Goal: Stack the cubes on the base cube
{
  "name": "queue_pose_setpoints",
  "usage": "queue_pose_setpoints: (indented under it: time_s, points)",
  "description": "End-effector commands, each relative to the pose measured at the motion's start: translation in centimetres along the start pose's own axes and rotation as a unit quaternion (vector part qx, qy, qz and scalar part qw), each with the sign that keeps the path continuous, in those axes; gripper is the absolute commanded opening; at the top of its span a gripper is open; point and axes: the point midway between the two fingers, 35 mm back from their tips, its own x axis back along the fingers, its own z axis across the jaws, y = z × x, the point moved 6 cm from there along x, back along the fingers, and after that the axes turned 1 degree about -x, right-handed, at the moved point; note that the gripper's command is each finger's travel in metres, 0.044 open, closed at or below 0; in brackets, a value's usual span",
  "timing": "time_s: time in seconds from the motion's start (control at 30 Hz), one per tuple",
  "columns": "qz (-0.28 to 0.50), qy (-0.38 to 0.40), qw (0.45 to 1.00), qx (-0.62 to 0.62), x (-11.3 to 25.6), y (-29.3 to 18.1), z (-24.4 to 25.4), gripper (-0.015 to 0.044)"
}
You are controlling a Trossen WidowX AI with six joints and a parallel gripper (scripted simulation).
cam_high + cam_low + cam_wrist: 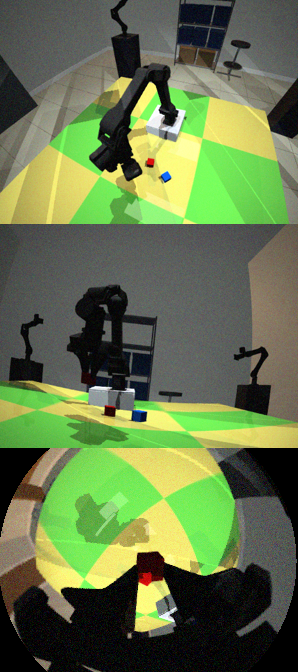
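Observation:
A dark red cube (88, 379) (150, 561) is between the fingertips of my gripper (88, 374) (149, 566), which is shut on it and holds it above the mat. In the top view, the arm hides the fingertips and this cube. A second red cube (150, 162) (109, 411) lies on the mat; part of it shows beyond the held cube in the wrist view (145, 579). A blue cube (166, 177) (139, 415) lies on the mat near the second red cube, apart from it. I cannot see the blue cube in the wrist view.
The arm stands on a white block (153, 127) (98, 396) behind the loose red cube and the blue cube. The mat (235, 171) (244, 417) is checkered green and yellow. Shelves, a stool and other arms on pedestals stand in the background.

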Motion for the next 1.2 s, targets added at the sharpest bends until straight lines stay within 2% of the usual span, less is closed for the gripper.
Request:
queue_pose_setpoints:
  time_s: [0.0,1.17]
  points:
    - [0.001,-0.001,1.000,0.029,-0.3,-0.7,1.0,0.0105]
    - [0.004,0.002,0.961,0.276,-2.8,-8.0,8.6,0.0105]
